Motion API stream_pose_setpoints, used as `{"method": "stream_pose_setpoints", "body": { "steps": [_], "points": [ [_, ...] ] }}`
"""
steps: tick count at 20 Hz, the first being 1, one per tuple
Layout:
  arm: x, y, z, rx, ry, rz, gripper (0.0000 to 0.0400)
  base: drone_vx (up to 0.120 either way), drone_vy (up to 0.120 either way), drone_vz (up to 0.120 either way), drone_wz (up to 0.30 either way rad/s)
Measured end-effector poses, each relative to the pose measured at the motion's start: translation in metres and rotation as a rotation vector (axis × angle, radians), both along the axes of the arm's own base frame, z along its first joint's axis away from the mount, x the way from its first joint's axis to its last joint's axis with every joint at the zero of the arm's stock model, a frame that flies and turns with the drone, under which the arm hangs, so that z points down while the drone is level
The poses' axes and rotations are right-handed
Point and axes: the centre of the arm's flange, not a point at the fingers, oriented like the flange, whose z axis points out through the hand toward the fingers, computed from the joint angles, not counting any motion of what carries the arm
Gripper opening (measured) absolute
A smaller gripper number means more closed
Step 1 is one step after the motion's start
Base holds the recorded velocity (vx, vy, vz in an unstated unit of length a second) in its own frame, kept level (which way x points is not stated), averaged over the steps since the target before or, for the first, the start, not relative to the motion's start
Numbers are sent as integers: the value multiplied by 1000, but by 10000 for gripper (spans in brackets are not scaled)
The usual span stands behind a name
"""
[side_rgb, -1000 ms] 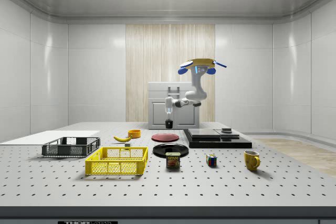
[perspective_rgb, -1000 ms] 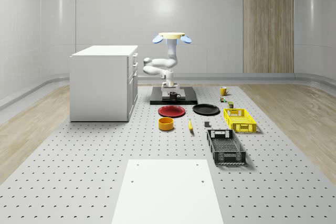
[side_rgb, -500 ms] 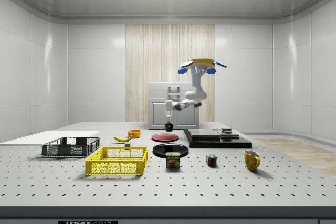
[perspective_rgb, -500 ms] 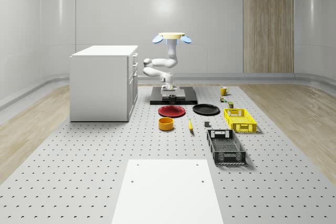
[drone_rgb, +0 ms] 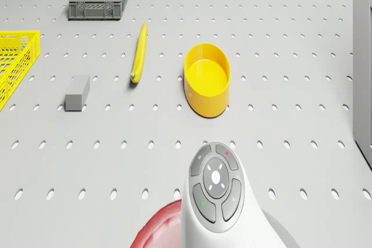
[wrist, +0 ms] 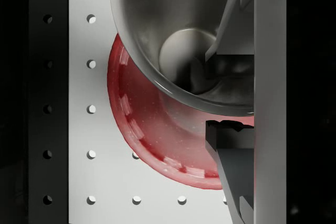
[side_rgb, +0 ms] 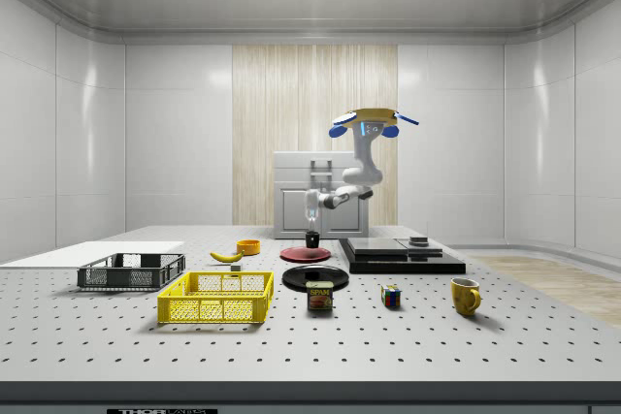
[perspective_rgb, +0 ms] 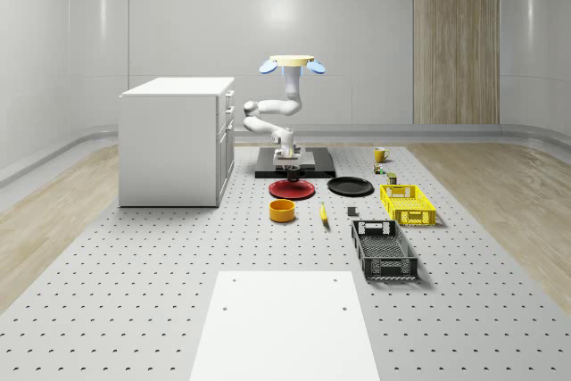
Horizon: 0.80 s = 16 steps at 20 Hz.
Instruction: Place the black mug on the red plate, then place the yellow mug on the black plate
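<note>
The black mug (perspective_rgb: 291,170) (side_rgb: 312,238) hangs upright just above the red plate (perspective_rgb: 293,190) (side_rgb: 306,253), with my gripper (perspective_rgb: 290,163) (side_rgb: 312,229) shut on its rim. In the wrist view the gripper (wrist: 212,92) pinches the wall of the mug (wrist: 178,51), and the red plate (wrist: 152,129) lies right beneath. The black plate (perspective_rgb: 350,186) (side_rgb: 315,276) lies beside the red one. The yellow mug (perspective_rgb: 380,155) (side_rgb: 466,296) stands further off on the table. The drone (perspective_rgb: 292,62) (side_rgb: 369,123) hovers over the black platform (perspective_rgb: 319,167).
A white cabinet (perspective_rgb: 174,140) stands at the whole-scene view's left of the plates. In front lie a yellow bowl (drone_rgb: 207,79), a banana (drone_rgb: 138,53), a grey block (drone_rgb: 77,92), a yellow crate (perspective_rgb: 408,203) and a black crate (perspective_rgb: 384,250). A can (side_rgb: 320,296) and a cube (side_rgb: 390,296) stand near the yellow mug.
The arm has lowered the black mug towards the red plate. The drone has kept its place.
</note>
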Motion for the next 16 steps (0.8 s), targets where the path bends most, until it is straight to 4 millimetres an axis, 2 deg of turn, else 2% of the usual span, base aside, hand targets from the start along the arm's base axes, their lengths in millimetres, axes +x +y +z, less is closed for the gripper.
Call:
{"method": "stream_pose_setpoints", "body": {
  "steps": [5, 11, 12, 14, 16],
  "points": [
    [13, 0, 9, 0, 0, 0, 110, 0, 0, 0, 0],
    [19, 0, 16, 0, 0, 0, 110, 0, 0, 0, 0],
    [20, 0, 17, 0, 0, 0, 133, 0, 0, 0, 0],
    [20, 0, 17, 0, 0, 0, 238, 0, 0, 0, 0],
    [21, 0, 14, 0, 0, 0, 302, 0, 0, 0, 0]
  ]
}}
